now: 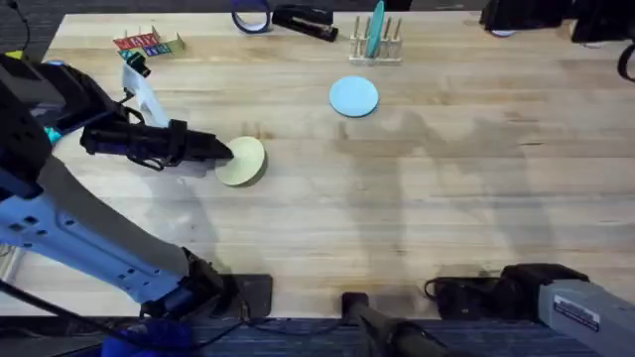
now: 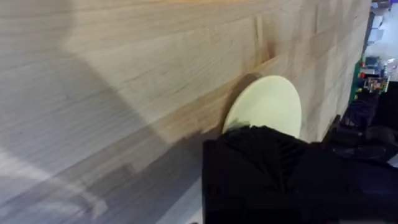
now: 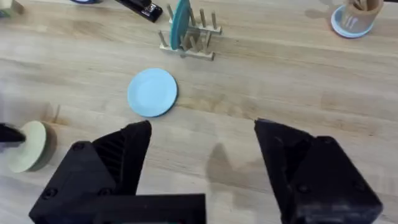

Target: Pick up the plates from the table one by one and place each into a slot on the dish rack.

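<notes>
We're at the pickup of the cream plate (image 1: 241, 161), which lies on the table (image 1: 446, 198) toward the left side, and the left gripper (image 1: 224, 152) is right on it, reaching in low and nearly level from the left with its fingertips over the plate's near edge. From the left wrist view the plate's rim tucks under the black fingers (image 2: 261, 155), which are shut, but we can't tell whether they hold it or just rest against it. The blue plate (image 1: 353, 96) waits flat farther back, well apart from the cream one and near the dish rack (image 1: 376, 44), where a teal plate (image 1: 377, 30) already stands upright between the pegs. Next, we reckon, the grip on that thin rim has to be firm before any lift, then the plate wants tipping upright for a free slot. The right gripper (image 3: 202, 162) hangs back over the far right side, jaws spread wide, holding nothing.
</notes>
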Controlling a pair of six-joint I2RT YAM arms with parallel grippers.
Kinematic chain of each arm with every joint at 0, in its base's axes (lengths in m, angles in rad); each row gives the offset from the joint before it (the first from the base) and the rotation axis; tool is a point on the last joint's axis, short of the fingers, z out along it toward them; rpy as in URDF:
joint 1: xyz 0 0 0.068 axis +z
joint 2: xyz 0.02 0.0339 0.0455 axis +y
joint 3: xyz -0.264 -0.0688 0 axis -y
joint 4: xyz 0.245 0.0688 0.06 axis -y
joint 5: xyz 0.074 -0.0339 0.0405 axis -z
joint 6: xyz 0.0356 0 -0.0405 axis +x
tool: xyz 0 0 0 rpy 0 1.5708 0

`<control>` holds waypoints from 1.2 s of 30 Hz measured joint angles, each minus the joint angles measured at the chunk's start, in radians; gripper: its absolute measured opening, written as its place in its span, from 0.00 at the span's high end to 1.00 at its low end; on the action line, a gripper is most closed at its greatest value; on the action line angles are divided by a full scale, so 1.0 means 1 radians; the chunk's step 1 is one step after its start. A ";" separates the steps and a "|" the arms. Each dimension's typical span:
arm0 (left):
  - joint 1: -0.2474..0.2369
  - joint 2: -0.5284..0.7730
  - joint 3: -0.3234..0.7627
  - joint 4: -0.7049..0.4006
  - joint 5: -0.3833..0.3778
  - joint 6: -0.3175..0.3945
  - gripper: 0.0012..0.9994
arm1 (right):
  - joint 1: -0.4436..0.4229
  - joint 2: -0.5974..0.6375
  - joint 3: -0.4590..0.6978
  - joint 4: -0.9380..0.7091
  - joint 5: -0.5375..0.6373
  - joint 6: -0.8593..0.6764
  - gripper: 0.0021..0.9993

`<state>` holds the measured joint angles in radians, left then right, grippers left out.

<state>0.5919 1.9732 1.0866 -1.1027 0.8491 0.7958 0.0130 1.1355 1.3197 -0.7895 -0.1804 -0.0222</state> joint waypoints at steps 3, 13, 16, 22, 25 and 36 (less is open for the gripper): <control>0.000 0.000 0.000 0.000 0.000 -0.003 0.96 | 0.000 0.000 0.000 0.000 -0.030 0.047 0.00; 0.000 0.000 0.000 0.001 0.000 -0.004 0.96 | 0.005 0.023 0.000 -0.001 -0.254 0.297 0.00; 0.000 0.000 0.000 0.001 0.000 -0.004 0.96 | 0.033 0.065 0.000 -0.001 -0.342 0.328 0.00; 0.000 0.000 0.000 0.001 0.000 -0.004 0.96 | 0.106 0.160 0.000 0.006 -0.450 0.426 0.00; 0.000 0.000 0.000 0.001 0.000 -0.004 0.96 | 0.113 0.194 0.000 0.014 -0.476 0.482 0.00; 0.000 0.000 0.000 0.001 0.000 -0.004 0.96 | 0.274 0.293 0.000 0.063 -0.501 0.509 0.00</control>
<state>0.5919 1.9732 1.0863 -1.1015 0.8494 0.7918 0.2868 1.4281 1.3197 -0.7263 -0.6819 0.4867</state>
